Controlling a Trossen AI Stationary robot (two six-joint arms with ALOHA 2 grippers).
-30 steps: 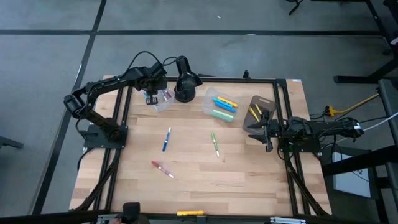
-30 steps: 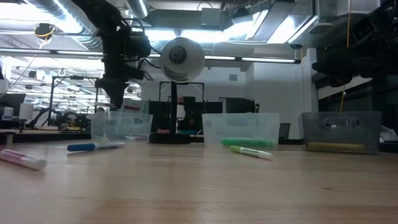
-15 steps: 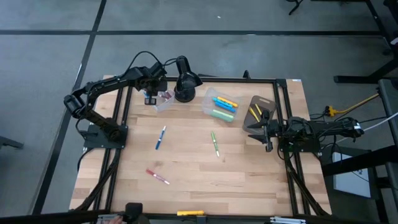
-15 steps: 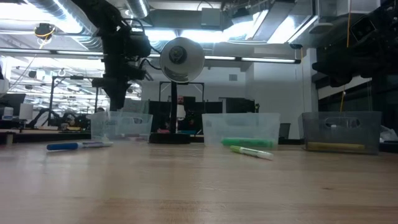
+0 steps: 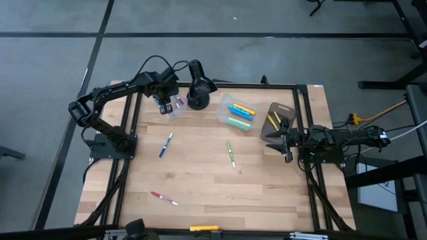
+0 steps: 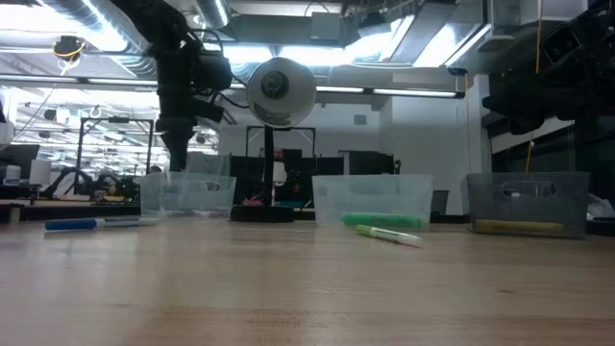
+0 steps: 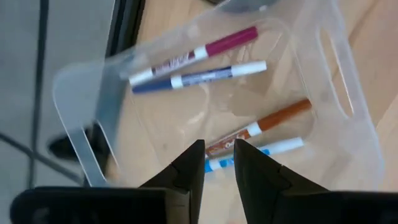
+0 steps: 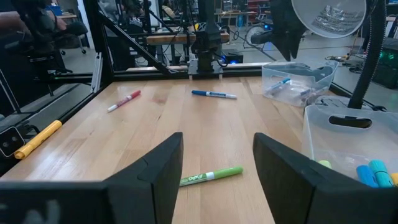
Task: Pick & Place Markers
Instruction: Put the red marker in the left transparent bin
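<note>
My left gripper (image 5: 162, 104) (image 7: 217, 158) hangs over the left clear tub (image 5: 175, 109) at the far left, pointing steeply down, open by a narrow gap with nothing in it. On the tub's floor lie a magenta marker (image 7: 205, 51), a dark blue one (image 7: 199, 76), an orange one (image 7: 267, 121) and a cyan one (image 7: 261, 152). Loose on the table lie a blue marker (image 5: 165, 144), a green marker (image 5: 230, 153) and a red marker (image 5: 163, 199). My right gripper (image 5: 283, 140) (image 8: 217, 168) waits at the right edge, level, open and empty.
A black desk lamp (image 5: 199, 87) stands right beside the left tub. A middle tub (image 5: 237, 115) holds several markers, and a right tub (image 5: 277, 119) holds yellow ones. A yellow stick (image 5: 205, 228) lies at the near edge. Bare wood lies between the loose markers.
My left gripper has stayed over the left tub and rolled a little about its own axis. The blue marker has shifted toward the table's left edge, and the red marker toward the near left; no gripper touches either.
</note>
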